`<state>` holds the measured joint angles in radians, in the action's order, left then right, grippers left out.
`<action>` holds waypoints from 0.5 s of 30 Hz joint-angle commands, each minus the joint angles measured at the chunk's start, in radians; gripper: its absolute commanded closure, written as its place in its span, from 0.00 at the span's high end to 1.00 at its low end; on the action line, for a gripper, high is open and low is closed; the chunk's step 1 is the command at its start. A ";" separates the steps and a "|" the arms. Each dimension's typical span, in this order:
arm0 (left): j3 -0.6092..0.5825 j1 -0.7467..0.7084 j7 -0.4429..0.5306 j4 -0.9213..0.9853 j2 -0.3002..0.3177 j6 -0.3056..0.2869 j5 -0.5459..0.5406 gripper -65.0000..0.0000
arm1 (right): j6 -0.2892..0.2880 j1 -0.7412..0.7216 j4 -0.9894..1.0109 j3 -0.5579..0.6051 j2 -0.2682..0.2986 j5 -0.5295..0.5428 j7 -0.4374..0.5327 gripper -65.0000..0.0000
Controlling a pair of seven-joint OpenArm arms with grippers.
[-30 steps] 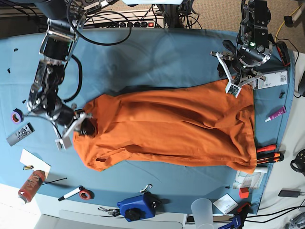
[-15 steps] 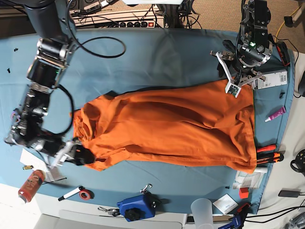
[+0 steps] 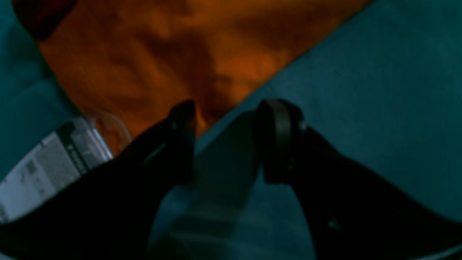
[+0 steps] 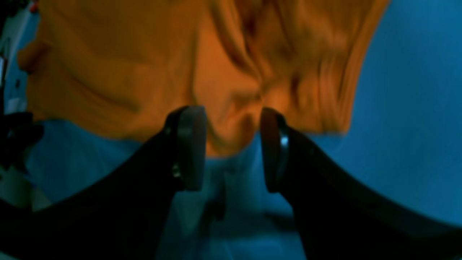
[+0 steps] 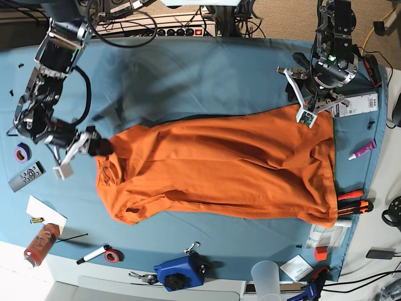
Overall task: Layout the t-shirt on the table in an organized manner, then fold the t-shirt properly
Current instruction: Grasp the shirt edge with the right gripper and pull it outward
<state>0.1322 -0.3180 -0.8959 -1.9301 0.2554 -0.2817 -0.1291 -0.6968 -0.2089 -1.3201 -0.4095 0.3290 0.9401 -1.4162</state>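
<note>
Beside the orange t-shirt, a grey remote, perhaps, below the right hand, its fingers wide apart

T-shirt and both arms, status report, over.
Left pincer open, at shirt's edge. Right pincer open, nothing gripped. T-shirt spread wide but rumpled, not folded. Boxed item beside shirt near left pincer.

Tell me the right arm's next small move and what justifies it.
Probably ease the right gripper down and forward onto the bunched end of the t-shirt. Its jaws stand open with nothing between them, the shirt's crumpled edge lies just ahead, and creases there look worth pulling out before folding.
</note>
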 commanded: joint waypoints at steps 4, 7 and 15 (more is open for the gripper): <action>0.002 0.005 0.014 -0.014 0.007 -0.003 -0.007 0.45 | -0.001 0.025 -0.015 -0.002 0.006 -0.022 0.100 0.38; 0.002 0.005 0.014 -0.014 0.007 -0.003 -0.007 0.45 | -0.001 0.035 -0.013 -0.002 -0.017 -0.090 0.138 0.38; 0.002 0.005 0.014 -0.014 0.007 -0.003 -0.007 0.45 | -0.001 0.034 -0.013 -0.002 -0.072 -0.103 0.159 0.38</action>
<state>0.1322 -0.3180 -0.8959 -1.9301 0.2554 -0.2817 -0.1295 -0.6968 -0.1547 -1.3197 -0.4084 0.2455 0.8120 -1.2785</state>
